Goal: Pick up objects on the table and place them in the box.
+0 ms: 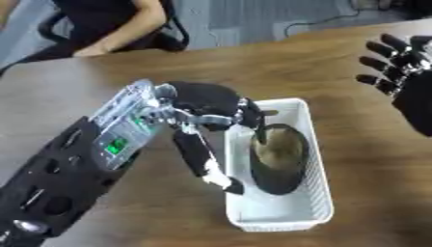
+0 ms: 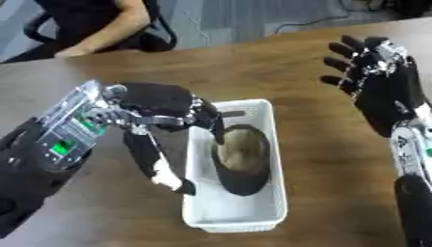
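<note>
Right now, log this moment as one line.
left hand: over box, fingers on dark object | object: inside box | right hand: open, raised, idle

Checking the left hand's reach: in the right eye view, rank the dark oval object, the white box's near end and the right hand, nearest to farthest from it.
1. Dark oval object, in the box, at the left hand.
2. White plastic box's near end, below.
3. Right hand, raised at far right.

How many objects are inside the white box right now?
1: a dark, oval object with a tan inside lies in the white box, under the left robot hand. Anything smaller beneath it would be hidden.
</note>
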Controlling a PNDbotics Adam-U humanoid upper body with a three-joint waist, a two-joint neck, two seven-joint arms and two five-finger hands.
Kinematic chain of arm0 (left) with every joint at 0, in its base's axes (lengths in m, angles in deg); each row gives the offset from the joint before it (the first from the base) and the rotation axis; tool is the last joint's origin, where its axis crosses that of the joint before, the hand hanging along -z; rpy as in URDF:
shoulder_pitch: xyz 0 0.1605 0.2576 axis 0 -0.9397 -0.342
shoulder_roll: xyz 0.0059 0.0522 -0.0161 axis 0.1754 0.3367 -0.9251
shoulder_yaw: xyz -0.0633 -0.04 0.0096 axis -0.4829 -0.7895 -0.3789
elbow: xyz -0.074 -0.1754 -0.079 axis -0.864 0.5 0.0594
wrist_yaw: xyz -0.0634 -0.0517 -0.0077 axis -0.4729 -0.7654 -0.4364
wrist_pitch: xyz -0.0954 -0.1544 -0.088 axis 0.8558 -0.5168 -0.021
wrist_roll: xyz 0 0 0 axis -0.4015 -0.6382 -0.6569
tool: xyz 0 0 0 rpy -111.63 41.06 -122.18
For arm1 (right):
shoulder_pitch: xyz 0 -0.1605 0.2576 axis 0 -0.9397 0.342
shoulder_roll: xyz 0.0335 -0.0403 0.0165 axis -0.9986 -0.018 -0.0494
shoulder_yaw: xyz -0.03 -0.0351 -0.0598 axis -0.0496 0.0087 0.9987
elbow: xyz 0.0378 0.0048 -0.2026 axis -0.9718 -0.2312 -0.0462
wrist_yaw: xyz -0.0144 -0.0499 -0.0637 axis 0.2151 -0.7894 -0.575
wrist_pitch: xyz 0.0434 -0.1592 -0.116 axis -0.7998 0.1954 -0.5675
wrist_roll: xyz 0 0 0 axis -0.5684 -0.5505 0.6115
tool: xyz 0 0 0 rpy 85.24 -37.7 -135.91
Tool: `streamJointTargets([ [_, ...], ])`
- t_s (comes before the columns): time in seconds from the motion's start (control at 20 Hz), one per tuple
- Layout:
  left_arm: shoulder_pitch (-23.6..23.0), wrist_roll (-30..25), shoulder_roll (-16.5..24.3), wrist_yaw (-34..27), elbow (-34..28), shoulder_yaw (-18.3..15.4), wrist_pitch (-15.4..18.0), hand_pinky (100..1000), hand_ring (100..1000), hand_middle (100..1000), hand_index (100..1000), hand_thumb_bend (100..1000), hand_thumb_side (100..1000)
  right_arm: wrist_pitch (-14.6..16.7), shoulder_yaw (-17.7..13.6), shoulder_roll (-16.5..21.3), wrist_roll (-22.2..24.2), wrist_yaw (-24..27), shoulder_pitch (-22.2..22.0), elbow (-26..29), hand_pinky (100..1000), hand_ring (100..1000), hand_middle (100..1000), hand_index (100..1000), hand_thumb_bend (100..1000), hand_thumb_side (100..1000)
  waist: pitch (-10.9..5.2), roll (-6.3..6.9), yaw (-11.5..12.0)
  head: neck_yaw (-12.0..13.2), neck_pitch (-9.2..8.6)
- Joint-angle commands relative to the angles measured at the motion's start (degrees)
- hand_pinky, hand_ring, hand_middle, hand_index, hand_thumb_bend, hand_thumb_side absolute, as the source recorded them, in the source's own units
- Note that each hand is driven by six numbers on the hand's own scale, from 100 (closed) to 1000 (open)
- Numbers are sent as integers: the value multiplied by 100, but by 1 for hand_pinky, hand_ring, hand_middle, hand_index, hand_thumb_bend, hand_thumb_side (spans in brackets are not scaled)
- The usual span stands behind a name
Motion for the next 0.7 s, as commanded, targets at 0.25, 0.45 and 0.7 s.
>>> streamJointTargets([
  [0.25,-275,1719,-16,-2281,-870,-1265,-96,443,555,752,784,100,867,40,-94,31,-20,-26,46,14,827,936,949,1000,100,1000,-107,-120,101,-39,-231],
  [0.45,-776,3150,-197,-3032,-794,-1745,-496,508,635,774,802,100,1000,38,-124,-7,-36,-32,27,2,828,936,949,1000,100,1000,-90,-180,157,-67,-384],
  [0.7,-1713,4823,-218,-4456,-628,-2432,-358,538,674,778,799,100,1000,10,-171,-52,-58,-37,13,27,828,936,949,1000,100,1000,-33,-239,211,-216,-550],
])
